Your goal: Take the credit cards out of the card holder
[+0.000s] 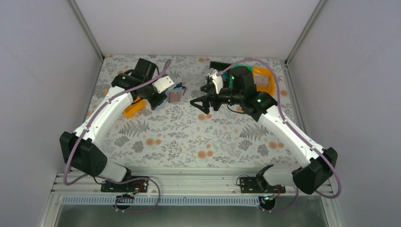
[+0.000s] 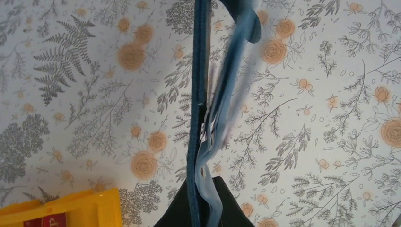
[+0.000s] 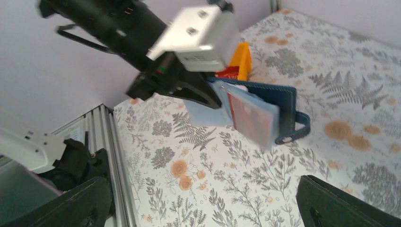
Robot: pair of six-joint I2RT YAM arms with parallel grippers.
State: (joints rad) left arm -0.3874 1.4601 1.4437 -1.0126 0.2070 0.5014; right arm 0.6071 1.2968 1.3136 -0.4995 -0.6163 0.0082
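Note:
My left gripper [image 1: 165,97] is shut on the navy-blue card holder [image 1: 178,90] and holds it up off the table, hanging open. From the left wrist I look along its dark cover edge [image 2: 198,94], with the light-blue sleeves [image 2: 229,90] fanning to the right. A red credit card [image 3: 246,116] shows in a sleeve, facing the right wrist camera; the closure tab [image 3: 295,130] hangs at the far edge. My right gripper [image 1: 201,101] is wide open and empty, a short way right of the holder, its fingers [image 3: 61,203] apart from it.
A yellow-orange bin [image 1: 134,108] lies under the left arm and holds something red [image 2: 45,221]. Black, green and orange bins [image 1: 262,78] stand at the back right behind the right arm. The aluminium rail [image 3: 106,156] runs along the near table edge.

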